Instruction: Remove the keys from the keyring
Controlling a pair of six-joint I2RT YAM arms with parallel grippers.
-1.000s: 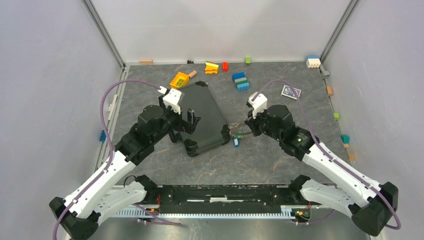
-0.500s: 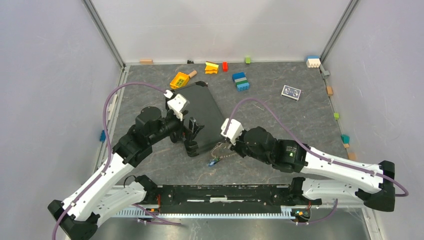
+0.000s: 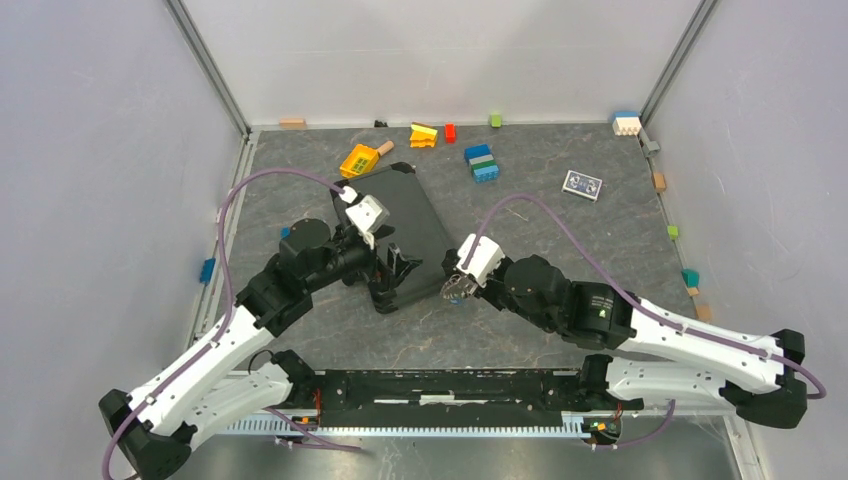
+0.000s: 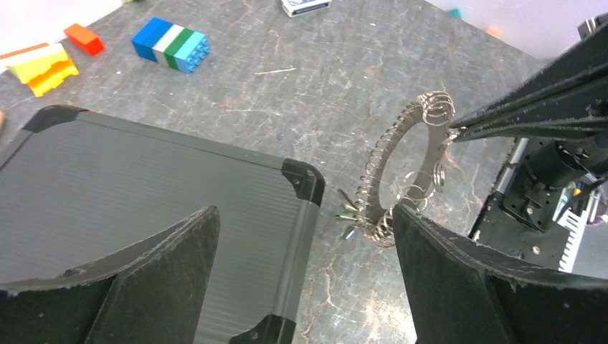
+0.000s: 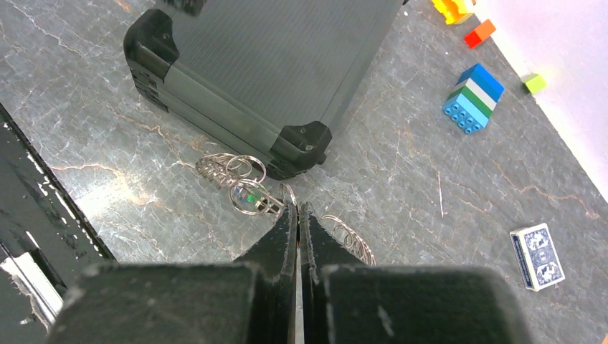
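- Broadly: a dark grey marbled table (image 3: 560,240) closed in by pale, plain walls on three sides, with metal uprights at the back corners.
- Loose toy pieces lie along the far and right edges. A blue-green-white brick stack (image 3: 482,163) and a yellow toy (image 3: 358,160) lie near the back, and a card deck (image 3: 582,184) lies off to the right.
- A black ribbed case (image 3: 410,215) lies flat at centre-left, its near corner pointing toward the arms.
- The keyring (image 4: 378,161) is just off that near corner of the case. It hangs on edge rather than flat, with a small green tag (image 4: 344,213) low down beside the case corner.
- Small wire rings crowd the rim like fine teeth — too small to tell apart.
- Right gripper (image 5: 296,208): fingers pressed together, pinching the keyring at its rim. Small rings (image 5: 233,172) hang on its rim just ahead of the tips.
- Left gripper (image 4: 302,211): fingers spread wide and holding nothing, poised over the near corner of the case.
- The keyring lies ahead of the left gripper, close to the tip of one finger (image 4: 459,287) — no contact visible.
- The bottom of the keyring does not touch the table.
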